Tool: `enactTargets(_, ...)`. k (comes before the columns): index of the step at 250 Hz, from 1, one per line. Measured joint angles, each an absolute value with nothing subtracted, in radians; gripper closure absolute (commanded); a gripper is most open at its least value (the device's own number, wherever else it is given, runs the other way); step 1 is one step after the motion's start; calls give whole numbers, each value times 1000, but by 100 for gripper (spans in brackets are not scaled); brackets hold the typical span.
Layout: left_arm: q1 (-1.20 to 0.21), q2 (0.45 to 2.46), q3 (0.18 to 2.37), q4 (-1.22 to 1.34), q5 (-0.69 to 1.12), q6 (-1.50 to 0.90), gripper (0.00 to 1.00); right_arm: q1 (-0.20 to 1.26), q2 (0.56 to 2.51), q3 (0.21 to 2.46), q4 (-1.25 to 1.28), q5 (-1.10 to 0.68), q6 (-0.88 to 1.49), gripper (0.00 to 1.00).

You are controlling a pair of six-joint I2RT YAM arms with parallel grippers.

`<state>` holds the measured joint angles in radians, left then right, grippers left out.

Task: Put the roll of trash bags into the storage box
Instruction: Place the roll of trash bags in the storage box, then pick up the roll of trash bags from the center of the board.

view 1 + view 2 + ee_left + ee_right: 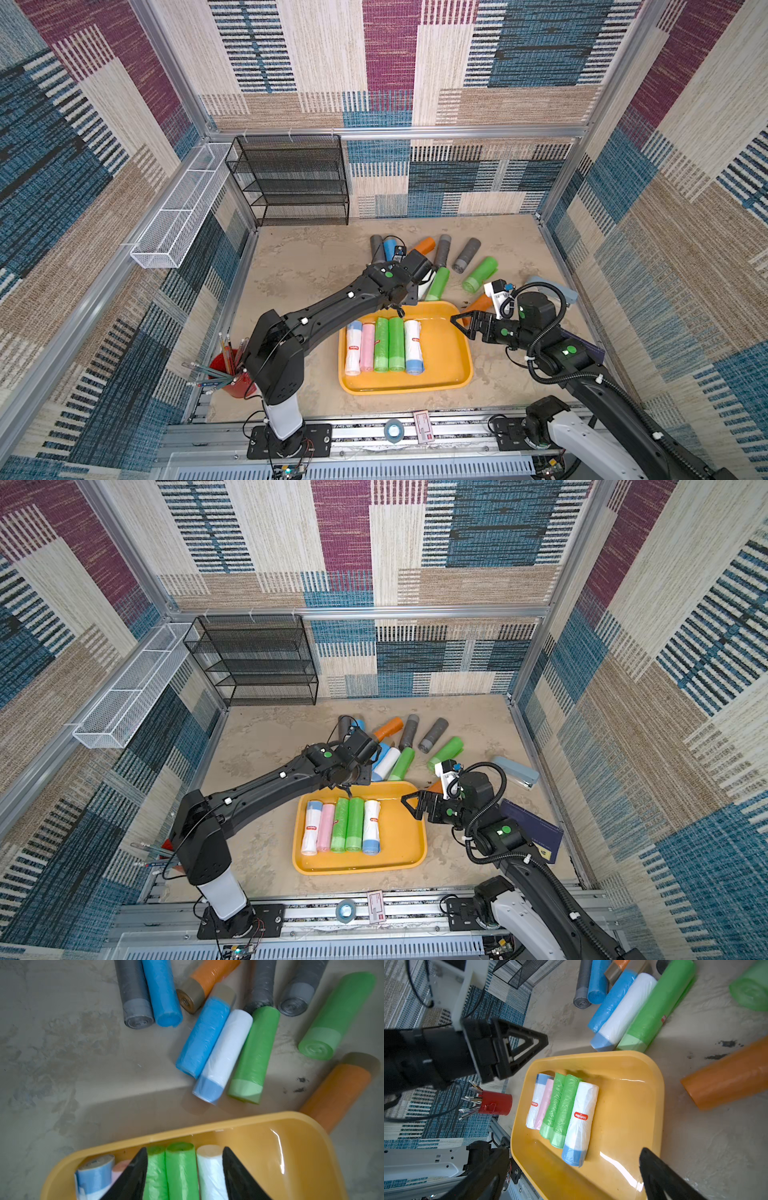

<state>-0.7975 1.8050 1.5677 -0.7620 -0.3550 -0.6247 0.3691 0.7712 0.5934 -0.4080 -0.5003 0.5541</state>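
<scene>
The left claw [184, 1150] is poised above the far rim of the storage box [301, 1147]. Its fingers [133, 1176] are pointed downward and set moderately apart, and nothing is gripped between them. Directly beneath it, five rolls of trash bags are laid side by side on the box floor, each touching the next. They are a white roll with a blue band [353, 347], a pink roll [368, 348], a pair of green rolls [397, 344] and a second white roll [413, 347]. The half of the box floor toward the right claw [460, 323] is left bare.

Just beyond the left claw, outside the box on the bench [299, 270], three loose rolls are found lying tight together. These are a blue roll [202, 1036], a white roll with a blue end [224, 1053] and a green roll [253, 1053]. Their near ends are close to the box rim; contact cannot be judged. Farther beyond, grey rolls [133, 995], another blue roll [162, 993], a light green roll [336, 1016] and an orange roll with a brown end [207, 978] are scattered. A second orange roll [336, 1093] is seen beside the box's far corner, close to the right claw.

The right claw is positioned over the box rim opposite the left claw. It is spread wide and empty, with its tips turned toward the rolls.
</scene>
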Motion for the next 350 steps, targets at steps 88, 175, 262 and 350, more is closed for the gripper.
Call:
enactTargets(88,-569,2123,1922,-789,-270,-511,40,369,950,663,-342,-548,484,1)
enactTargets(175,-460,2423,2246,-804,-199,-464,40,369,1080,705,-196,-577,455,1)
enactTargets(262,-431,2539,2296,-812,-151,-465,43,369,1158,699,-150,-591,436,1)
enactTargets(350,-427,2500,2237,-813,-162,-465,62,369,1141,679,-155,-590,429,1)
